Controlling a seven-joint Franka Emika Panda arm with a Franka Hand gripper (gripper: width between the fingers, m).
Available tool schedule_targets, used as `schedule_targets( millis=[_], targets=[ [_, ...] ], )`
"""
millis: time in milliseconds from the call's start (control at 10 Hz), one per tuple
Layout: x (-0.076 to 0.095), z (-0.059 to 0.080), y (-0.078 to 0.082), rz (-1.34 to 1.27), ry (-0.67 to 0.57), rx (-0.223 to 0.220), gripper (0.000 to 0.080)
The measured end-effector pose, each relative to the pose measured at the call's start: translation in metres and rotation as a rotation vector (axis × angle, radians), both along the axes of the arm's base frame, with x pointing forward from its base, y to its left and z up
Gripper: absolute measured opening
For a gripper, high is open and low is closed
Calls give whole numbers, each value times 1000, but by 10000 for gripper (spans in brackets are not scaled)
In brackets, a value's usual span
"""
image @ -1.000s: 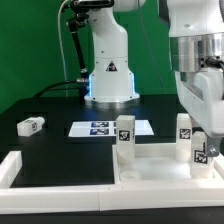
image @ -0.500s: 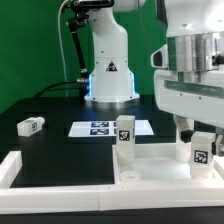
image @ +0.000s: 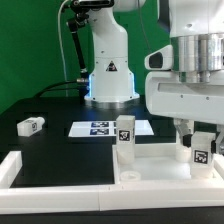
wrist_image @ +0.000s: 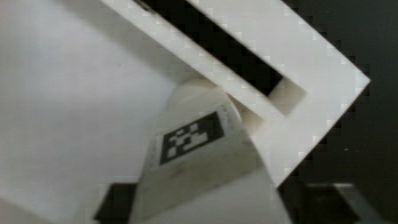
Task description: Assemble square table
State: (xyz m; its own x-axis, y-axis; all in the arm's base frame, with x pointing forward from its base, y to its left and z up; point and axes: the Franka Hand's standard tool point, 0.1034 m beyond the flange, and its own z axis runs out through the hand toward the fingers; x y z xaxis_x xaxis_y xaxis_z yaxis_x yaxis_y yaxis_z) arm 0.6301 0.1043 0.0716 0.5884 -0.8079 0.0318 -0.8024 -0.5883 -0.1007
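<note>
Tabletop [image: 150, 178] of the square table lies flat on the black surface [image: 60, 150], rim up. Three legs stand on it, their long axes vertical and their tags facing the exterior camera. The tagged leg [image: 200, 152] rises at the tabletop's near side toward the exterior view's right, and a second leg [image: 125, 138] at its far corner toward that view's left.

The tool [image: 197, 138] hangs straight above the tabletop, its dark fingers [image: 181, 128] straddling the upper part of the tagged leg. In the wrist view this leg [wrist_image: 205, 150] stands close to the tabletop's [wrist_image: 71, 100] rim, between the tool's [wrist_image: 228, 205] two fingers. One finger [wrist_image: 116, 205] sits right beside it, while a small gap seems to separate the other, so I cannot tell whether the leg is clamped.

A loose leg [image: 31, 125] lies on its side well apart from the tabletop, toward the exterior view's left, its long axis running roughly sideways. The marker board [image: 100, 128] lies just behind the tabletop, and a white barrier strip [image: 10, 168] runs along the tabletop's near side.
</note>
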Motion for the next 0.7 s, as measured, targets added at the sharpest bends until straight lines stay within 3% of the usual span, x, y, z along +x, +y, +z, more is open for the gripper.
schedule_targets(
  millis=[100,500,700],
  targets=[
    [0,0,0,-46,2,5,289],
    [-1,-1,-1,-319,17,32,289],
    [-3,1,-6,-581,66,95,289]
  ],
)
